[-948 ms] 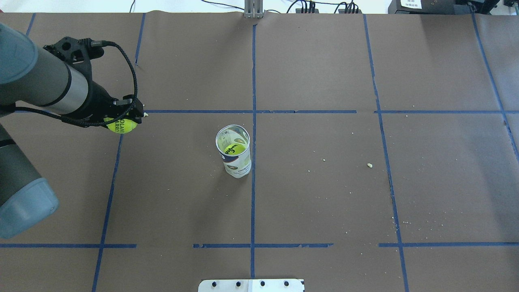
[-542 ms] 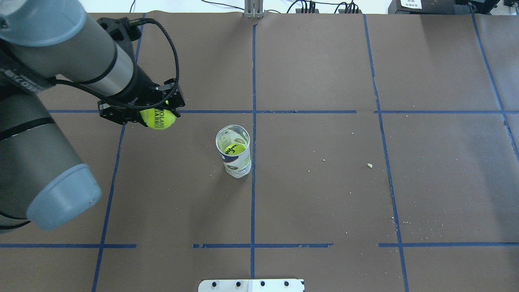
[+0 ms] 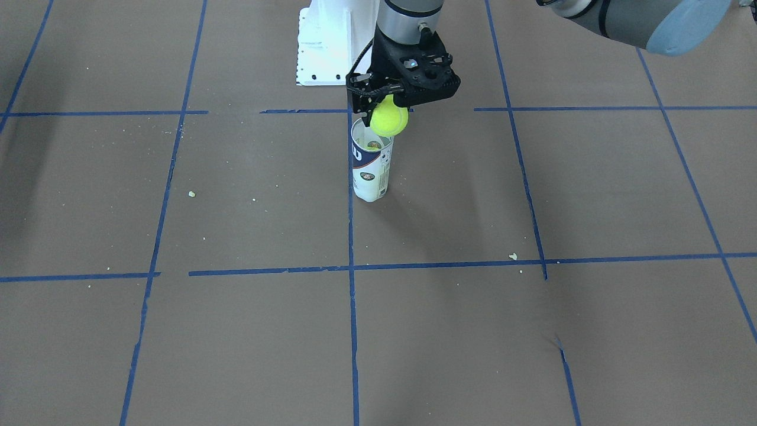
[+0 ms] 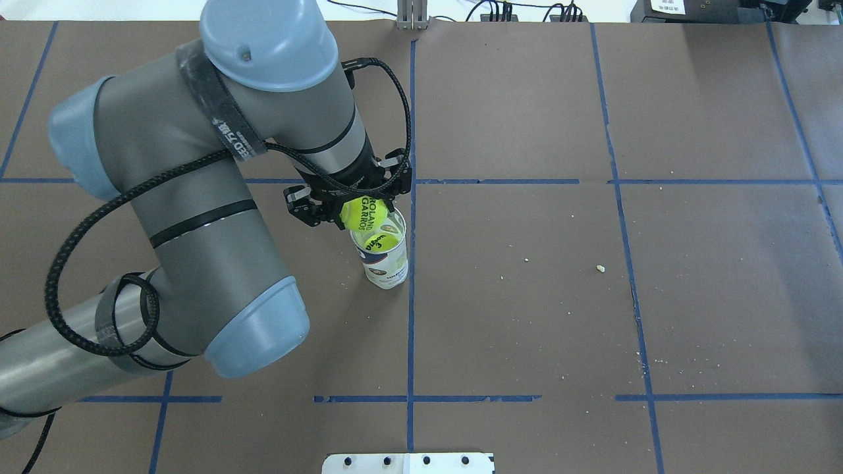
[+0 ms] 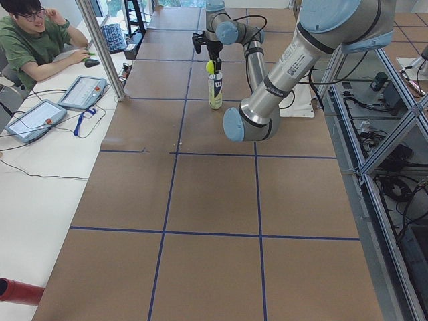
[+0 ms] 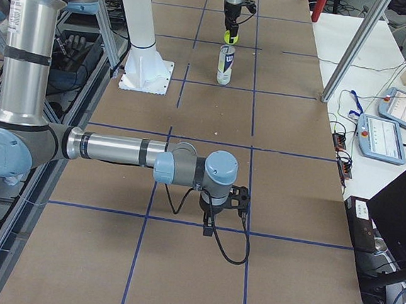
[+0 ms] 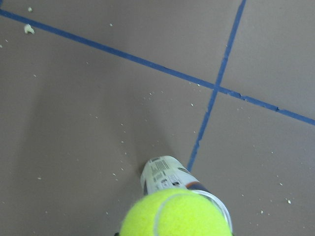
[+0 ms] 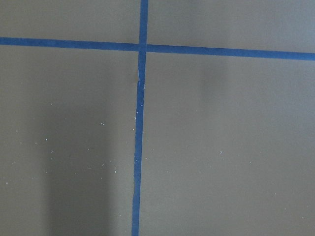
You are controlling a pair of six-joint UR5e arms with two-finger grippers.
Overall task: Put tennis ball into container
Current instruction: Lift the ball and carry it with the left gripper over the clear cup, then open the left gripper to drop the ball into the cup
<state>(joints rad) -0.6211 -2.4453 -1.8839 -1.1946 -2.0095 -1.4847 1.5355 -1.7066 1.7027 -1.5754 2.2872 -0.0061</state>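
The container (image 4: pixel 386 266) stands upright near the table's middle, its mouth open, with one tennis ball (image 4: pixel 380 242) lying inside it. My left gripper (image 4: pixel 361 209) is shut on a second tennis ball (image 4: pixel 366 214) printed with dark letters. It hangs just above the tube's rim, slightly toward the tube's left and far side. From the front, this held ball (image 3: pixel 389 117) sits over the container (image 3: pixel 369 174) mouth. In the left wrist view the ball (image 7: pixel 177 215) covers part of the container (image 7: pixel 166 178). My right gripper (image 6: pixel 221 209) shows only in the exterior right view; whether it is open I cannot tell.
Brown paper with blue tape lines (image 4: pixel 411 329) covers the table. Small crumbs (image 4: pixel 600 268) lie to the right of the tube. A white base plate (image 3: pixel 322 47) stands at the robot's side. An operator (image 5: pixel 33 37) sits at a side desk with tablets.
My left arm has swung right across the table, carrying the ball from the far left to just above the tube's mouth. The tube has not moved.
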